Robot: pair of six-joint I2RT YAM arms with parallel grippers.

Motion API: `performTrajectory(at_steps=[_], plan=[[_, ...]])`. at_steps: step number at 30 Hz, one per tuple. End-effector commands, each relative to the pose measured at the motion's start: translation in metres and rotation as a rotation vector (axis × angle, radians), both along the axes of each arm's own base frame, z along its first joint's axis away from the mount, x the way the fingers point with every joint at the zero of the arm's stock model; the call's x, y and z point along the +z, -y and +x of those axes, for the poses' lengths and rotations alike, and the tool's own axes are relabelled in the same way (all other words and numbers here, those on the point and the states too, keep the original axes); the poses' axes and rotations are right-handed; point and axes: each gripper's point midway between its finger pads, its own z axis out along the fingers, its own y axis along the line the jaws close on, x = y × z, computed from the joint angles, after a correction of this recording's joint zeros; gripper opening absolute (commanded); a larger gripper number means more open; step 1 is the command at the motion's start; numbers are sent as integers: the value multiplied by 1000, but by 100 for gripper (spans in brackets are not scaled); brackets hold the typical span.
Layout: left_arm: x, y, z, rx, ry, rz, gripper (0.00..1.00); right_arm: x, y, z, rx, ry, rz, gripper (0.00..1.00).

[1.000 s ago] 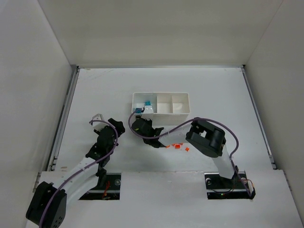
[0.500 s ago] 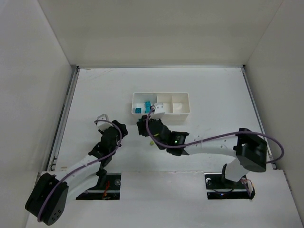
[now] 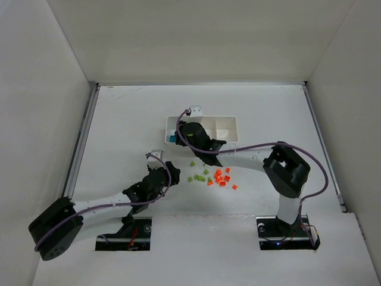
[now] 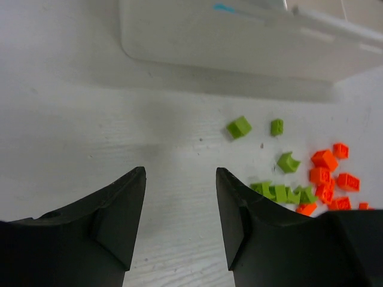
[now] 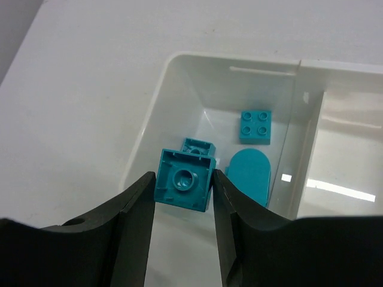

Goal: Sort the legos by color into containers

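The white tray stands at mid-table. My right gripper hovers over its left compartment, shut on a teal-blue brick held underside up. Three more teal pieces lie in that compartment: a square brick, a rounded piece and a brick partly hidden behind the held one. Lime green legos and orange legos lie loose in front of the tray. My left gripper is open and empty, low over the table just left of the green ones.
In the left wrist view the tray's near wall lies ahead, with single green bricks and orange bricks to the right. The middle tray compartment shows nothing in it. White walls enclose the table.
My right gripper has moved from the table in front of the tray up over the left compartment, carrying the teal brick. My left gripper has moved right toward the loose pile.
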Motion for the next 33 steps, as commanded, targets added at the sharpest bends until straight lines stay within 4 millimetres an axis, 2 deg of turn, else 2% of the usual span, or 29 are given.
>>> performTrajectory(at_steps=[1, 2, 4, 8, 10, 13, 15, 17, 22, 28, 33], plan=[[12, 25, -3, -68, 33, -3, 48, 36, -10, 18, 22, 58, 67, 52], [11, 30, -5, -79, 33, 1, 48, 35, -10, 18, 26, 55, 62, 59], [12, 39, -9, -103, 34, 7, 49, 35, -6, 15, 27, 54, 66, 66], [13, 54, -14, -141, 41, 25, 50, 39, 8, 6, 19, 59, 72, 66], [13, 61, -15, -159, 43, 32, 50, 40, 18, -2, 13, 63, 91, 63], [11, 69, -20, -181, 43, 45, 50, 35, 38, -16, 2, 51, 113, 49], [7, 71, -20, -182, 36, 64, 49, 25, 50, -27, -9, 26, 123, 40], [5, 73, -22, -190, 29, 78, 48, 13, 59, -37, -13, -4, 127, 37], [-4, 71, -20, -169, 17, 114, 46, -10, 83, -60, -33, -49, 121, 37], [-11, 76, -18, -177, 7, 133, 45, -22, 92, -85, -10, -77, 123, 42], [-14, 78, -19, -180, 1, 141, 41, -34, 105, -97, -21, -90, 101, 42]])
